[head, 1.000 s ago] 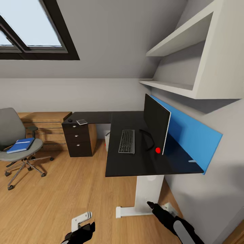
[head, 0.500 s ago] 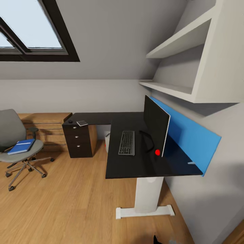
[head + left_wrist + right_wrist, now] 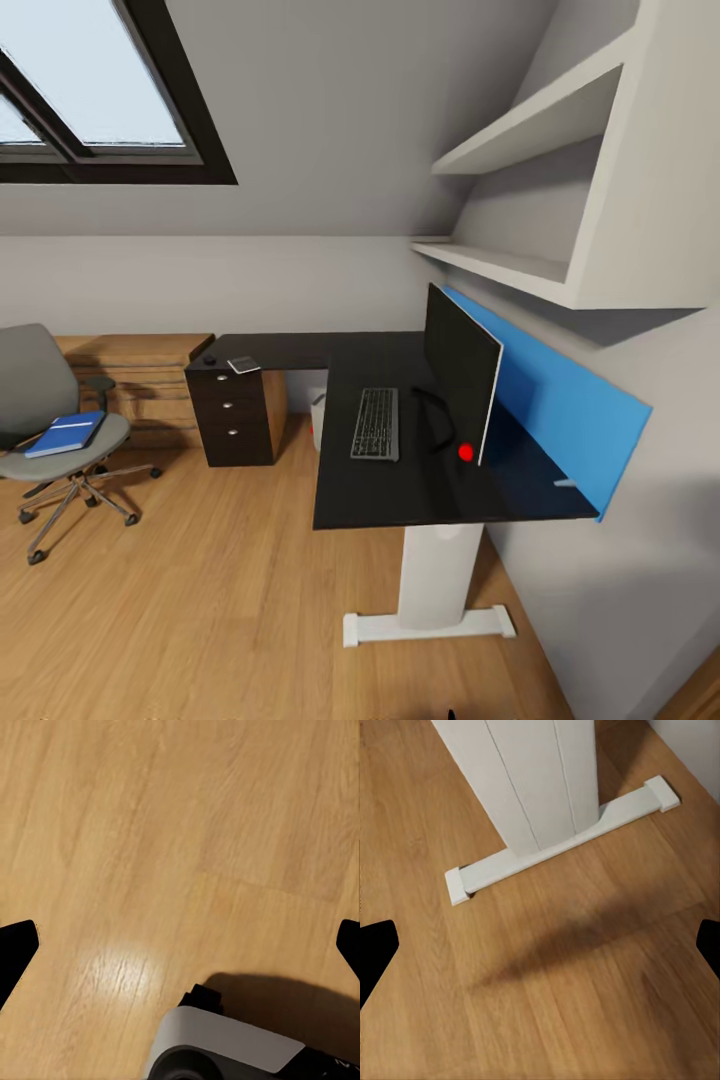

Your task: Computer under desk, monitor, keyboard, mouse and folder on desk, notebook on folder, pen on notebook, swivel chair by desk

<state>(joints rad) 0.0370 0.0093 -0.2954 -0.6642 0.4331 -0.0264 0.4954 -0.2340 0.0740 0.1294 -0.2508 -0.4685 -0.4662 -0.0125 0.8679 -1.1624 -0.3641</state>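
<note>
Two grippers are hanging over the wood floor (image 3: 150, 832) with jaws spread wide and gripping nothing: the left gripper (image 3: 180, 937) above bare boards, the right gripper (image 3: 540, 937) near the desk's white leg (image 3: 532, 787). On the desk (image 3: 400, 500), the keyboard (image 3: 376, 423) is lying just beside the monitor (image 3: 460, 372). The mouse (image 3: 209, 359) and notebook (image 3: 242, 364) are resting on the far wing above the drawers. The folder (image 3: 66, 433) is lying on the swivel chair (image 3: 40, 400), well apart from the desk.
</note>
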